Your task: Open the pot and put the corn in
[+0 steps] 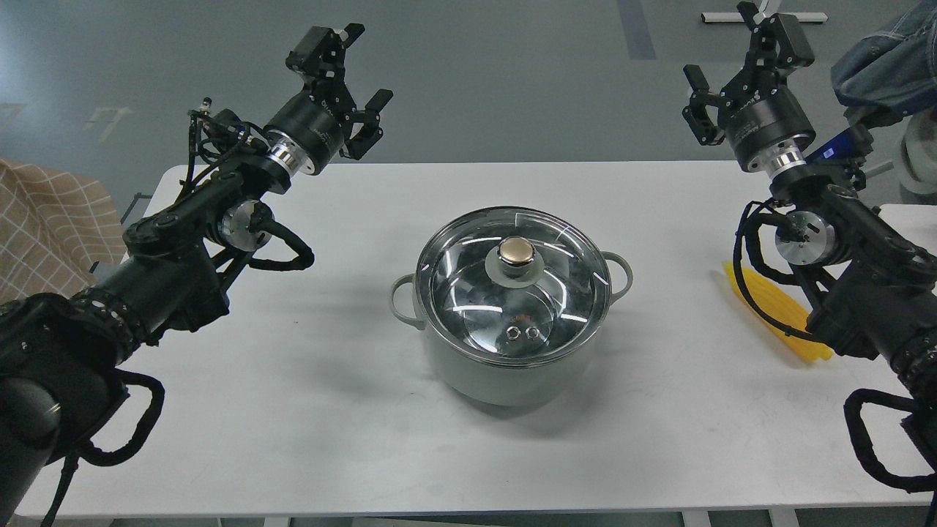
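The pale grey-green pot [505, 366] stands in the middle of the white table [329, 439], closed by its glass lid [512, 285] with a brass-coloured knob [516, 250]. The yellow corn [768, 311] lies on the table at the right, mostly hidden behind my right arm. My left gripper [351, 80] is raised above the table's far left edge, open and empty. My right gripper [739, 66] is raised at the far right, also open and empty. Both are well away from the pot.
A checked cloth [44, 219] shows at the left beyond the table. Blue denim fabric [886, 66] hangs at the top right. Grey floor lies behind the table.
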